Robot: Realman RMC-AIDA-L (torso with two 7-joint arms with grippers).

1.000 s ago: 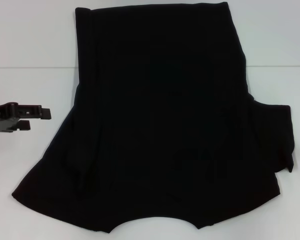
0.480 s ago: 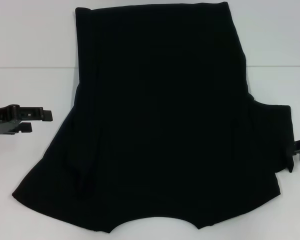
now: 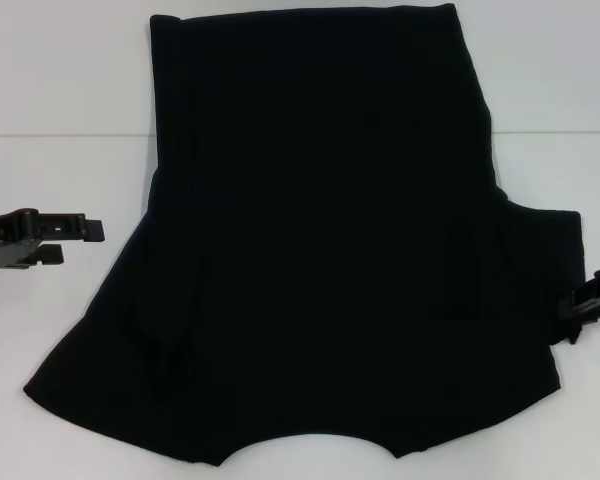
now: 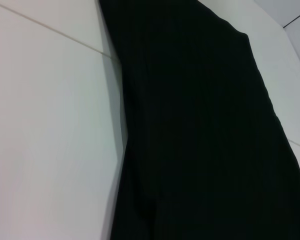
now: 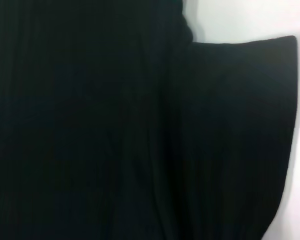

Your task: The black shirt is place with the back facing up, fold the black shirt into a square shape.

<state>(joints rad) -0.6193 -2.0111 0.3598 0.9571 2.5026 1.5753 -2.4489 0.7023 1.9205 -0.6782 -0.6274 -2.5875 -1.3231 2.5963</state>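
Observation:
The black shirt lies spread flat on the white table, plain side up, with its hem at the far end and its neckline toward the near edge. Its left side is folded inward along a long crease. The right sleeve still sticks out sideways. My left gripper hovers open over bare table, left of the shirt and apart from it. At the right sleeve's outer edge my right gripper just shows. The left wrist view has the shirt's side edge; the right wrist view has the sleeve.
The white table has a thin seam line running across it behind the grippers. Bare table lies on both sides of the shirt and beyond its far hem.
My right gripper has come in from the right edge of the head view to the sleeve's outer edge. The left gripper has barely moved. The shirt lies as before.

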